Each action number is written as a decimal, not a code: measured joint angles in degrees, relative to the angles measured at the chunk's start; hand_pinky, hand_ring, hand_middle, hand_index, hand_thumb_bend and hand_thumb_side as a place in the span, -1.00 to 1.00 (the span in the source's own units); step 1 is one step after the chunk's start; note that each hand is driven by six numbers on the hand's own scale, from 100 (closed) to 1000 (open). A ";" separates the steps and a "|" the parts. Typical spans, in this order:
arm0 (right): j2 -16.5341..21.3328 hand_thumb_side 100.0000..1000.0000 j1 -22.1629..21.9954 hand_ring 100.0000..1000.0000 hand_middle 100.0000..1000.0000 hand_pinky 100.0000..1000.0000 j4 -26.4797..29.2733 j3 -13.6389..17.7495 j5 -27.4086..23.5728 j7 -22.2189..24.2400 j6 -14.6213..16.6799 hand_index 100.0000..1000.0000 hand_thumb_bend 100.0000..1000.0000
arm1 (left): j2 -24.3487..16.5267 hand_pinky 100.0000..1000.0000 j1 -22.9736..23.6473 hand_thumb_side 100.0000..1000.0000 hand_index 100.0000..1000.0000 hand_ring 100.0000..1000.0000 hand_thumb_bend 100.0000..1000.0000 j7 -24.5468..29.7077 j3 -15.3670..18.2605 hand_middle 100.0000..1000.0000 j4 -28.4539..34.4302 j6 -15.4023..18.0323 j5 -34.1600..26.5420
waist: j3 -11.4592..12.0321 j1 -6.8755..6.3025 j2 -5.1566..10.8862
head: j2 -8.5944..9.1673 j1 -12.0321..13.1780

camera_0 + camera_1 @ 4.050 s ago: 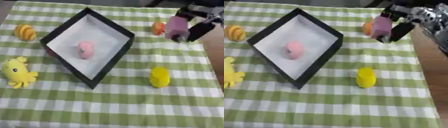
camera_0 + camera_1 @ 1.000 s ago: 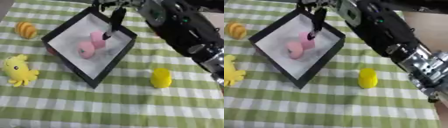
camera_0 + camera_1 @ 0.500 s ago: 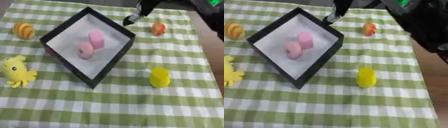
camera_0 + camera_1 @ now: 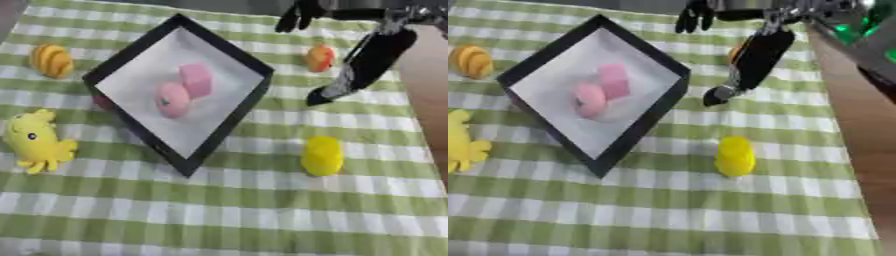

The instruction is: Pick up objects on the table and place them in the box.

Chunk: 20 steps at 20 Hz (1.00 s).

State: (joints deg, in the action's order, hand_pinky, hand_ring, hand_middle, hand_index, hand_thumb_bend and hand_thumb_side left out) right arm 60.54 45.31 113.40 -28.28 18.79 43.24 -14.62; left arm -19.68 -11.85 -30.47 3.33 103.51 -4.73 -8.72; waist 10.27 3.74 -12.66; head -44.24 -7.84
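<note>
**Black box with two pink objects; right hand raised beyond its right corner**

A green-and-white checked cloth [image 4: 227, 200] covers the table; a bare brown surface [image 4: 859, 125] shows along its right edge. The square black-walled box with a white floor [image 4: 179, 90] lies cornerwise and holds a pink block [image 4: 196, 79] touching a round pink toy [image 4: 172, 100]. Outside it lie a yellow cylinder-like object [image 4: 322, 156] to the right, a small orange round object [image 4: 319, 58] near the far right, an orange striped object [image 4: 50, 61] at far left and a yellow soft animal toy [image 4: 35, 142] at near left. The right hand [image 4: 372, 60], black, hangs over the cloth between box and orange object, its fingers straight and holding nothing. The right eye view hides most of the orange round object behind that hand and adds green lights on the arm [image 4: 850, 32]. No writing is legible.
</note>
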 measured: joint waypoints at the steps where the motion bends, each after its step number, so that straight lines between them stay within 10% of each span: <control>1: 0.76 -0.56 -1.49 0.59 0.54 0.69 0.18 0.00 -0.29 -0.44 0.85 0.71 0.07 | 0.00 0.54 -0.01 0.48 0.66 0.59 -0.48 0.01 0.00 0.42 0.00 0.00 0.00 | 0.06 0.00 0.00 | 0.00 -0.02; 20: 1.73 -0.60 -10.61 0.59 0.52 0.68 0.34 -5.35 2.02 1.73 -1.74 0.68 0.01 | 0.04 0.55 -0.35 0.49 0.66 0.60 -0.50 0.72 -0.34 0.42 0.00 -0.10 -0.01 | 1.16 0.00 -0.04 | 0.00 -1.06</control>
State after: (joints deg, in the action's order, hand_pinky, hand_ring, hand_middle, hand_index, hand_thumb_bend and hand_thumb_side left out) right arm 62.27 34.70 113.74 -33.63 20.81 44.97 -16.36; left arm -19.64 -12.20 -29.75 2.98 103.52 -4.83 -8.72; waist 11.43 3.74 -12.70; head -44.24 -8.90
